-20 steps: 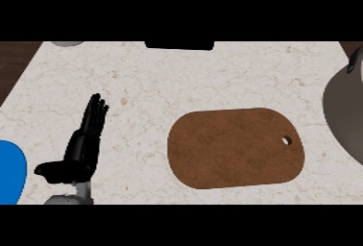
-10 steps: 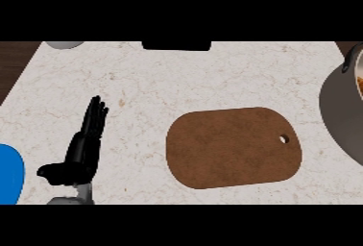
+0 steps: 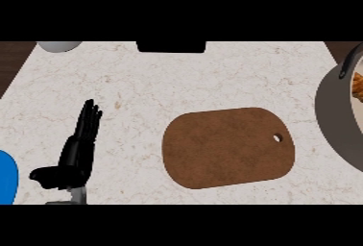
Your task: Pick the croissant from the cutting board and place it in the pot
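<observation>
One cutting board (image 3: 227,147), one pot (image 3: 337,115) holding one croissant (image 3: 357,85), and one left hand (image 3: 71,161).

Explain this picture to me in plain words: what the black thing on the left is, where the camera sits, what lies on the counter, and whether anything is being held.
The camera sits where the robot's head would be, looking steeply down at a pale speckled counter. The black shape at the left is the robot's left hand. It rests open with fingers straight and holds nothing. The right hand is out of the picture.

In the middle lies a brown cutting board with a small hole near its right edge; nothing lies on it. At the right edge is part of a grey pot, and a bit of something golden-brown, probably the croissant, shows inside it.

Cut off at the edges are a blue object at the lower left, a pale round one and a black one at the top.
</observation>
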You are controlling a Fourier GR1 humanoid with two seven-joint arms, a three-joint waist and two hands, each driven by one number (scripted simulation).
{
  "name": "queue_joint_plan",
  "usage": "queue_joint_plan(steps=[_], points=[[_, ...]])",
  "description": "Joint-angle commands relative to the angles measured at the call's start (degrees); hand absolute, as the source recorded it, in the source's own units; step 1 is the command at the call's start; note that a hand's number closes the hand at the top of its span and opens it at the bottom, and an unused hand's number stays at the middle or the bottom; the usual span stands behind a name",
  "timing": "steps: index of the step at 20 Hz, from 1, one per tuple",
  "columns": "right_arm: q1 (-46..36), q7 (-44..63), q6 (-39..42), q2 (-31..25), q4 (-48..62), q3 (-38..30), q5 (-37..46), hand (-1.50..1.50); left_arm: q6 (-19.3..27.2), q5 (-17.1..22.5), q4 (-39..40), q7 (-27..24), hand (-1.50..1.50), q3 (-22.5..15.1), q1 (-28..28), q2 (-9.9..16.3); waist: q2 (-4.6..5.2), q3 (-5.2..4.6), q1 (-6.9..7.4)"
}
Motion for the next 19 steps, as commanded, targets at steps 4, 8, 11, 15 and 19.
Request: queue_joint_plan(steps=[4, 8, 11, 15, 19], points=[[10.40, -1.20, -1.32, 8.09, -15.31, 2.81, -0.59, -1.50, 1.95, -1.77, -0.41, -0.13, 0.00, -1.50, 1.35, -1.91, 0.66, 1.69, -1.07], [15.68, -0.84, 0.19, 13.39, -24.03, 3.69, -1.07, -1.50, 1.35, -1.59, -1.93, 0.98, 0.00, -0.86, 0.90, -0.84, 0.80, 1.72, -0.62], [20.57, 0.55, -0.65, 19.33, -31.68, 4.39, 0.37, -1.50, 0.19, -1.23, 1.69, -2.60, 0.00, -0.35, 0.54, -1.21, 0.94, 1.70, -0.48], [24.43, 5.82, -3.77, 19.56, -36.38, 4.53, 2.97, -1.50, -1.21, -0.01, -3.87, -0.36, 0.00, 0.09, 3.54, 0.30, 1.01, 1.75, 0.46], [30.42, 10.68, -0.44, 19.65, -42.79, 7.06, 3.69, -1.50, 1.07, -2.04, -3.07, 1.34, 0.00, -1.72, 1.87, -2.32, 1.06, 1.77, 0.25]])
